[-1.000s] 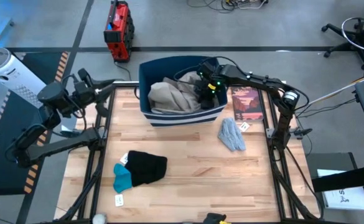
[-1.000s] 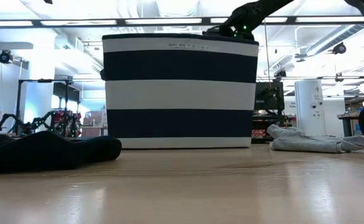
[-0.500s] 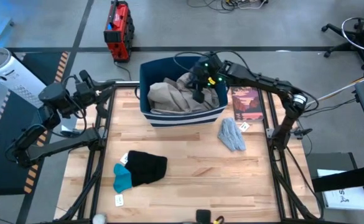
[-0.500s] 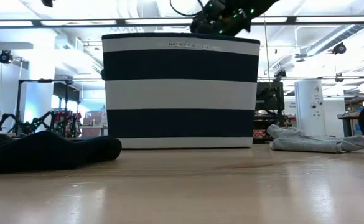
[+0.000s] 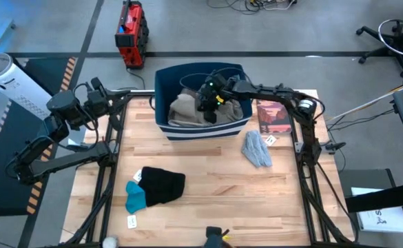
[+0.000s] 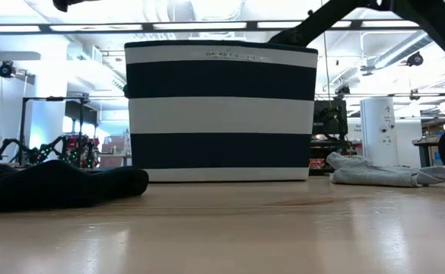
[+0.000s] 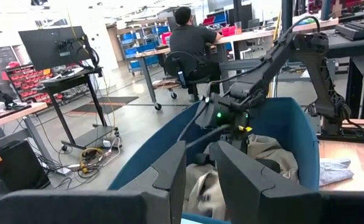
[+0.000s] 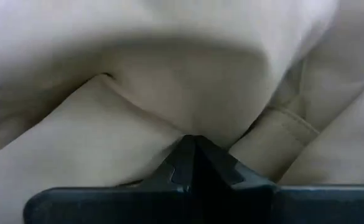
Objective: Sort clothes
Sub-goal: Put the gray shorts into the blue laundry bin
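Note:
Khaki-beige trousers (image 5: 187, 110) lie bunched inside the navy bin with white stripes (image 5: 165, 86) at the table's far middle. My right gripper (image 5: 205, 112) reaches down into the bin and is shut in the trousers' folds (image 8: 194, 144). My left gripper (image 5: 115, 98) hangs open and empty above the table's far left corner, facing the bin (image 7: 200, 165). A black piece (image 5: 163, 184) and a teal piece (image 5: 135, 197) lie flat near the front left. A pale grey piece (image 5: 256, 148) lies right of the bin. The other clothes are out of view. My right gripper pinches a fold of the trousers' beige fabric (image 8: 188, 127) between its two fingertips, coming from above and slanting down into the bin. Creases run together at the fingertips. The trousers lie in the bin; how many layers it has cannot be told.
A reddish-covered book (image 5: 273, 114) lies right of the bin on the table's far right. Small white tags lie by the grey piece (image 5: 271, 140) and near the front edge (image 5: 132, 220). In the low view the bin (image 6: 220, 110) hides the gripper.
My right gripper has gone from the bin's right side toward the table's left, rising over the pile and then dropping into the trousers near the bin's middle. The beige pile has shifted and now spreads farther toward the bin's right.

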`<act>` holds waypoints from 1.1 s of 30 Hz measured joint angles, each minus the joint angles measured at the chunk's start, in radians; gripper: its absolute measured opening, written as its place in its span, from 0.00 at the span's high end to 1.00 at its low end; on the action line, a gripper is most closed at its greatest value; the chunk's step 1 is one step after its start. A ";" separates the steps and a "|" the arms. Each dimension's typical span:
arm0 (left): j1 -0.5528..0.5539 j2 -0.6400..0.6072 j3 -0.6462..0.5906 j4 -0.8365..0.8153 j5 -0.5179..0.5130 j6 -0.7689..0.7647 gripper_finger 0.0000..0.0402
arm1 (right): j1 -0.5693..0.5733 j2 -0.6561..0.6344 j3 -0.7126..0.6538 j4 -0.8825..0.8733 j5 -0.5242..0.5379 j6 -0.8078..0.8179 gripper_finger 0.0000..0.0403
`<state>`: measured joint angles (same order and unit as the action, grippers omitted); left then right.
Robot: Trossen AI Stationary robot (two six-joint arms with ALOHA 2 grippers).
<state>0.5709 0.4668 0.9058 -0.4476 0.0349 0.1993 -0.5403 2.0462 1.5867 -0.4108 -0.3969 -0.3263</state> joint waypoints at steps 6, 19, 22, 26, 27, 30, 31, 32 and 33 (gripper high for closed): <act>0.000 -0.014 0.000 -0.018 0.000 0.000 0.81 | -0.006 0.022 0.000 -0.068 0.009 -0.013 1.00; 0.000 -0.020 0.000 -0.021 0.000 0.000 0.81 | 0.001 -0.152 -0.001 -0.051 0.032 -0.014 1.00; 0.000 -0.021 0.000 -0.022 0.000 0.000 0.81 | 0.001 -0.190 -0.001 -0.036 0.031 -0.015 1.00; 0.000 -0.021 0.000 -0.024 0.000 0.000 0.81 | 0.001 -0.213 -0.001 -0.003 0.030 -0.016 1.00; 0.000 -0.021 0.000 -0.024 0.000 0.000 0.81 | 0.001 -0.213 -0.001 0.010 0.025 -0.015 1.00; 0.000 -0.021 0.000 -0.024 0.000 0.000 0.81 | 0.003 -0.199 -0.001 0.022 -0.002 -0.014 1.00; 0.000 -0.021 0.000 -0.025 0.000 0.000 0.81 | 0.004 -0.188 -0.001 0.026 -0.015 -0.013 1.00; 0.000 -0.021 0.000 -0.025 0.000 0.000 0.81 | 0.006 -0.176 -0.001 0.025 -0.027 -0.012 1.00; 0.000 -0.021 0.000 -0.025 0.000 0.000 0.81 | 0.009 -0.163 -0.001 0.023 -0.031 -0.014 1.00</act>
<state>0.5709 0.4461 0.9058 -0.4721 0.0349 0.1997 -0.5313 1.8828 1.5856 -0.3874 -0.4283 -0.3403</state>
